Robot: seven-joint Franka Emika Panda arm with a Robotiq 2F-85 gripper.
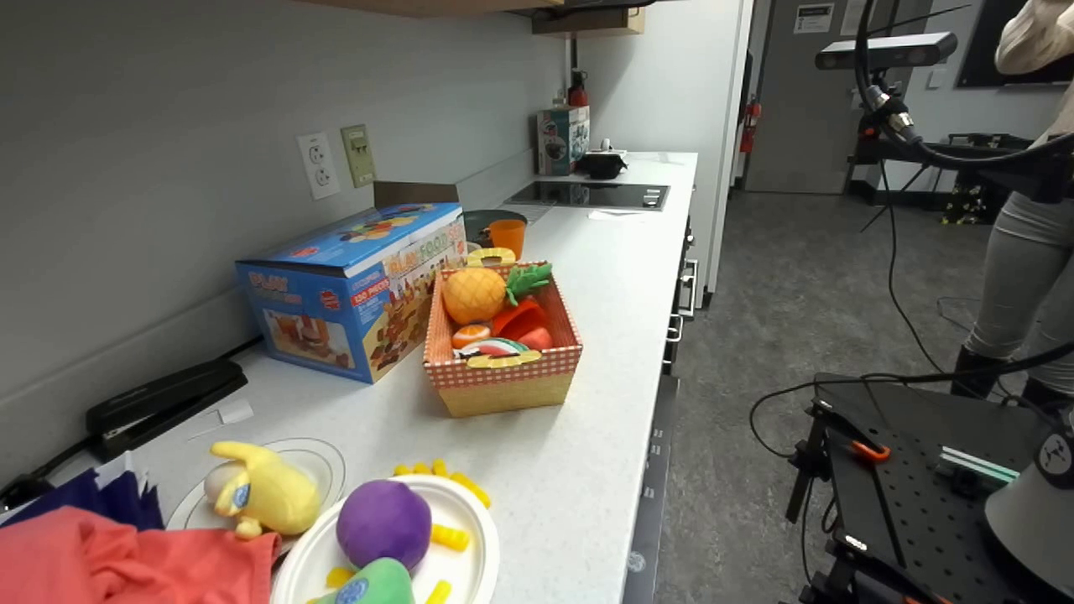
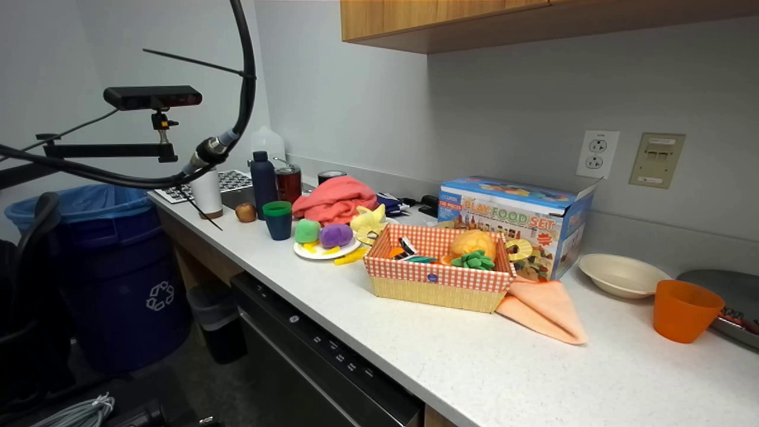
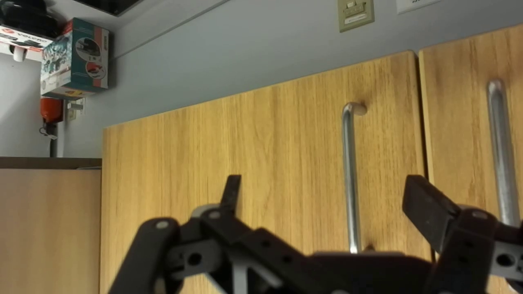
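Observation:
In the wrist view my gripper (image 3: pixel 324 177) stands wide open, with nothing gripped between its fingers. It faces a wooden cabinet door (image 3: pixel 245 147) that has a vertical metal handle (image 3: pixel 350 171). In the picture the handle runs between the two fingers, nearer the right one; how far off it is, I cannot tell. A second metal handle (image 3: pixel 501 151) is on the neighbouring door, behind the right finger. Neither exterior view shows the gripper. On the counter, a checked basket (image 1: pixel 503 394) holds a plush pineapple (image 1: pixel 474 295) and other toy food.
Beside the basket stands a play food box (image 2: pixel 504 207). A white plate (image 1: pixel 478 537) carries a purple plush (image 1: pixel 384 522). Also on the counter are an orange cup (image 2: pixel 686 311), a beige bowl (image 2: pixel 622 276) and a peach napkin (image 2: pixel 545 308). The wooden cabinet (image 2: pixel 474 24) overhangs the counter.

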